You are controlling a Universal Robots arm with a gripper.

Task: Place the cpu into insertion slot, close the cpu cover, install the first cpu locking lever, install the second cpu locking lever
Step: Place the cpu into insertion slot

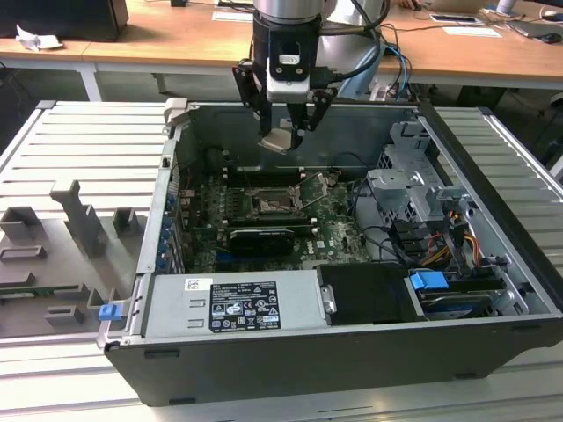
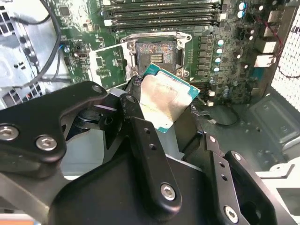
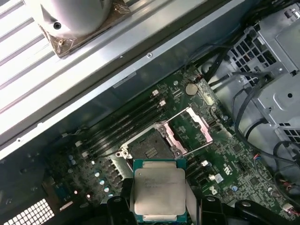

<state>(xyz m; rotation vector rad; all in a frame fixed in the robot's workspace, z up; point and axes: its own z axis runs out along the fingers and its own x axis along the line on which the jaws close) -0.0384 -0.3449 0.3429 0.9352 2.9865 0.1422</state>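
In the exterior view the gripper (image 1: 283,130) is closed on the one cpu (image 1: 281,141) by two opposite edges, in the air above the one insertion slot (image 1: 266,204), whose one cpu cover (image 1: 314,185) stands open; I judge the chip light, thin, stiff and fragile, best gripped only at edges.

Nothing can be read. A white label (image 1: 230,305) with dark print and small symbols sits on the silver power supply (image 1: 303,299), too fine to make out. In the first wrist view the cpu (image 3: 158,194) bears faint engraved lines, illegible, and the circuit board (image 3: 225,173) shows tiny white markings.
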